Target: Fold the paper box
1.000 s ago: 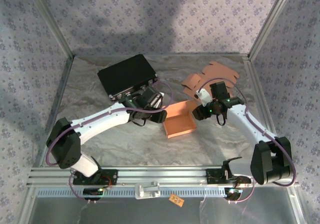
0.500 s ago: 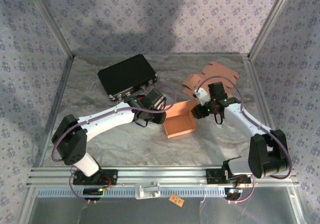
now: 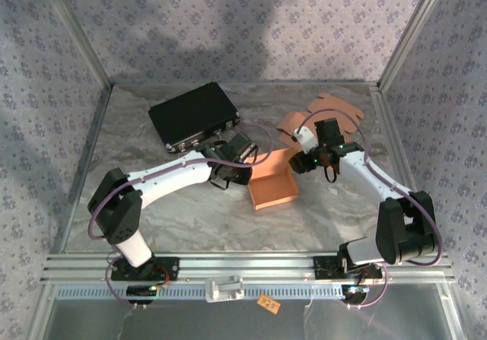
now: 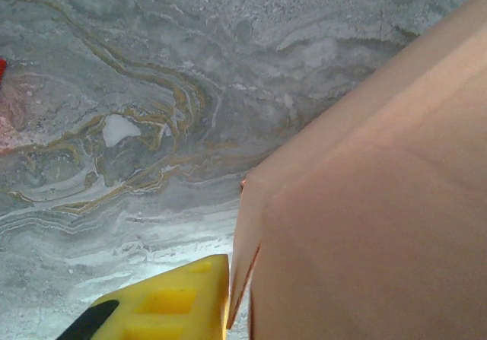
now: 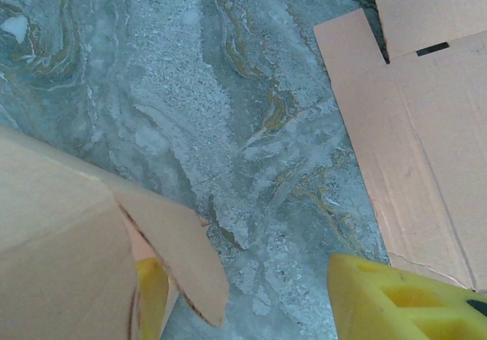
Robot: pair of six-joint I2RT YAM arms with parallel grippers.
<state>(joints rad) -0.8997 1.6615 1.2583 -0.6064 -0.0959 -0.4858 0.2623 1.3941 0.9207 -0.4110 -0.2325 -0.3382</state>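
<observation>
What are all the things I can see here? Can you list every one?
paper box: one, orange, open top, middle of the table, between the two hands.
flat cardboard: a few loose sheets, exact count unclear, orange, back right.
case: one, black, back left.
tag: one, small, orange, on the front ledge.
table: one, grey marbled.
left hand: one, yellow fingers, at the box's left side.
right hand: one, yellow fingers spread apart, at the box's back right corner.

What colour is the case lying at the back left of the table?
Black. The case shows best in the top external view.
</observation>
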